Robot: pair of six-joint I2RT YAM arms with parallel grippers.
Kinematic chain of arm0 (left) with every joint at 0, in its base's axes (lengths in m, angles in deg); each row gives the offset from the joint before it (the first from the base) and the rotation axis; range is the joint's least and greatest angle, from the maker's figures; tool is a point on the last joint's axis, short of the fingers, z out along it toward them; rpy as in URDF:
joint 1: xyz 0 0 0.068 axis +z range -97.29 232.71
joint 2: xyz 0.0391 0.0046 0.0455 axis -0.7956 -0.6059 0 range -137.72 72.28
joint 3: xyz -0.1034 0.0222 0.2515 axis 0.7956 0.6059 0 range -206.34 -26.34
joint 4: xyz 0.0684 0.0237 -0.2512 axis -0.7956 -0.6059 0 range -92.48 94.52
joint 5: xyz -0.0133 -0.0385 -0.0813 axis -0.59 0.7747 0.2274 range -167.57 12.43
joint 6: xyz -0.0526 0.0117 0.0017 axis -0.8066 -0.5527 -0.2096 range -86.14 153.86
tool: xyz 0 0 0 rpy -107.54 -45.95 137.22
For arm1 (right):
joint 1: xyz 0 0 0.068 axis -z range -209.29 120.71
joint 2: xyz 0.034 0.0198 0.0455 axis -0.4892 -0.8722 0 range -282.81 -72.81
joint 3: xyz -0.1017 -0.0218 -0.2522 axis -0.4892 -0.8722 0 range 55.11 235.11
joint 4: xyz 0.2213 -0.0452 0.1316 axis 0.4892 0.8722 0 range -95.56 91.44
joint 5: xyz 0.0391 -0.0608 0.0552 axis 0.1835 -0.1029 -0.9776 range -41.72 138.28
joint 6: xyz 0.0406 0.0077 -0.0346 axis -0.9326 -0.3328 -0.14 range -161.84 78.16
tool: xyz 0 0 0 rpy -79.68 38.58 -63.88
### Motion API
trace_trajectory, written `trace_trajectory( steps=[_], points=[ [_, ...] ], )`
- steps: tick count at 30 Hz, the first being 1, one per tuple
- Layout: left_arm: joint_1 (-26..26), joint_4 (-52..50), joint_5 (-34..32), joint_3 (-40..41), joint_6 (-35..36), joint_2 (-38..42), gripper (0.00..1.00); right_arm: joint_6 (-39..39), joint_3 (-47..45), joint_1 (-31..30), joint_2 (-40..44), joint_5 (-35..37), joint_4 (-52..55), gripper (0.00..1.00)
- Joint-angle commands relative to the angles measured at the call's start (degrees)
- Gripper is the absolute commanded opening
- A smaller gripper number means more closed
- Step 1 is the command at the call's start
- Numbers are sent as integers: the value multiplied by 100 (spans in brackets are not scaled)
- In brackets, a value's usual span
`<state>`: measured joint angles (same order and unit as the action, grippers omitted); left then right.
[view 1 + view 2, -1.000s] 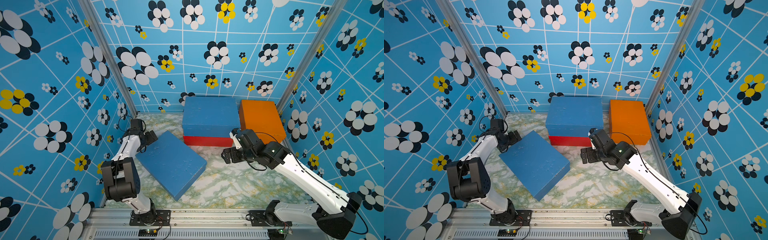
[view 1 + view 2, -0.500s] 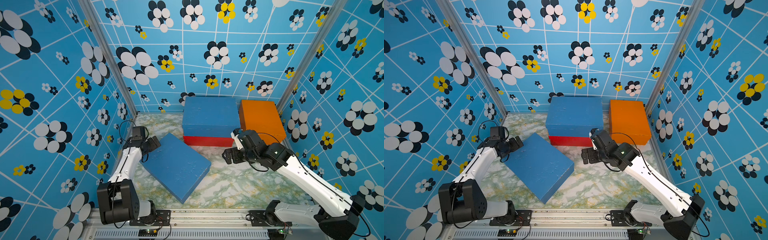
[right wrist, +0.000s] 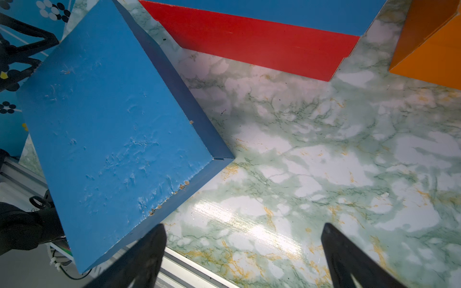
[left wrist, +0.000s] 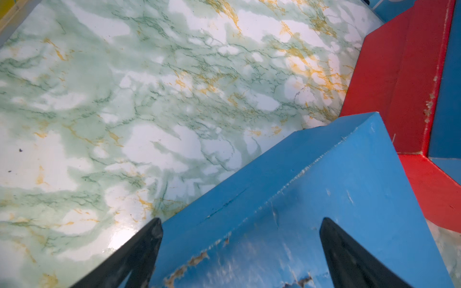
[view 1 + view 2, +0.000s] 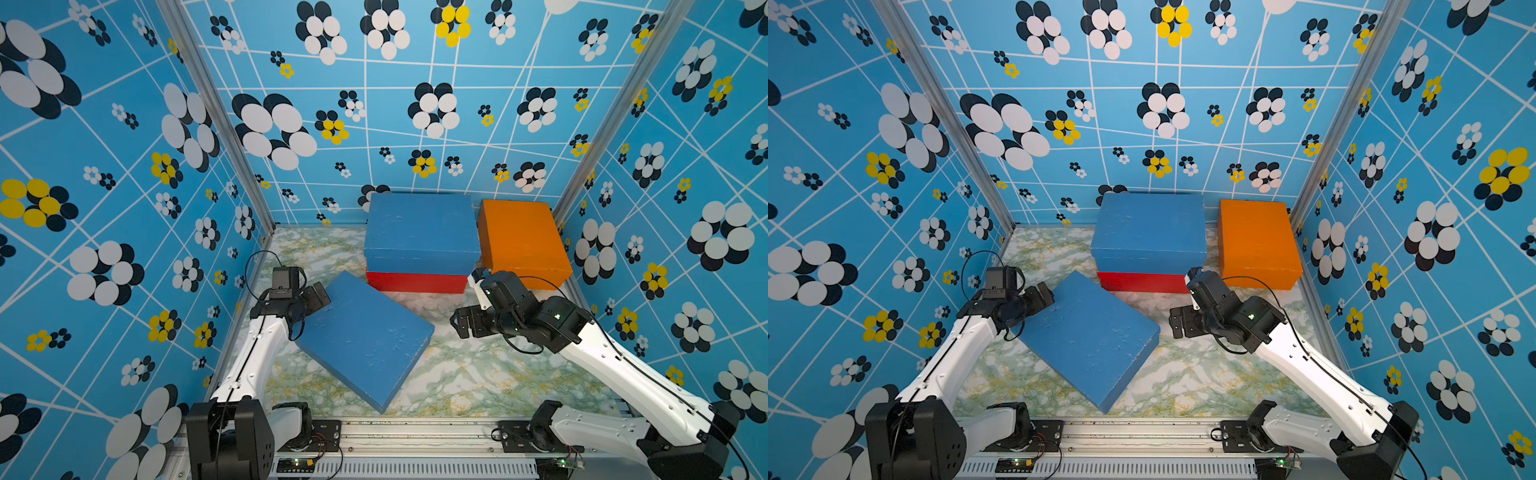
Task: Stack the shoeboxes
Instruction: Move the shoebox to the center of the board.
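My left claw point(image 5: 315, 296) was released, jaws spread wide. In the left wrist view its dark fingers point(image 4: 139, 249) flanked one corner edge of the loose blue shoebox point(image 4: 299, 212). I could not tell whether either finger touched it. In both top views this claw sat left of centre, at the upper left corner of that shoebox point(image 5: 365, 336).

My right claw point(image 5: 459, 328) was also released, jaws wide and grasping nothing. It hung right of centre over the bare bench point(image 5: 478, 374), near the shoebox's right corner but apart from it. In the right wrist view the claw point(image 3: 243, 227) framed only marbled bench surface, with the loose blue shoebox point(image 3: 112, 124) filling the left of the frame.

The loose blue shoebox lay below centre, turned diagonally on the bench.

Behind it, at centre, the upper blue shoebox point(image 5: 422, 228) rested on the red shoebox point(image 5: 415, 282), only the red front face showing. The orange shoebox point(image 5: 521, 239) stood just beside this stack, to the right. In the right wrist view a strip of bench separated the red shoebox from the orange one.
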<state>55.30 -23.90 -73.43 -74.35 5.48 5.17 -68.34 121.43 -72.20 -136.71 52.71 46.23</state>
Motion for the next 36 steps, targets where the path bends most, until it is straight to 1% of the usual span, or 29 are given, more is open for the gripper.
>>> trace_trajectory(
  steps=[1,7,11,15,21,24,32,36],
  points=[
    [-157,-107,97,239,-153,191,100,-206,-239,-33,121,-342,-28,99],
    [-446,106,159,518,-308,277,99,-505,-837,-73,280,-829,-304,99],
    [-585,177,149,589,-344,269,100,-678,-1080,-196,284,-985,-475,99],
    [-650,271,297,677,-437,336,99,-767,-1188,-332,110,-1093,-670,99],
    [-965,312,347,867,-614,556,100,-830,-1201,-392,-175,-1325,-973,99],
    [-1125,281,365,953,-676,700,100,-840,-1201,-406,-353,-1333,-1053,99],
    [-1227,207,576,1273,-919,1288,100,-844,-1236,-409,-568,-1156,-1110,99],
    [-1441,232,614,1415,-1102,1470,99,-839,-1226,-411,-725,-1132,-1177,99]
  ],
)
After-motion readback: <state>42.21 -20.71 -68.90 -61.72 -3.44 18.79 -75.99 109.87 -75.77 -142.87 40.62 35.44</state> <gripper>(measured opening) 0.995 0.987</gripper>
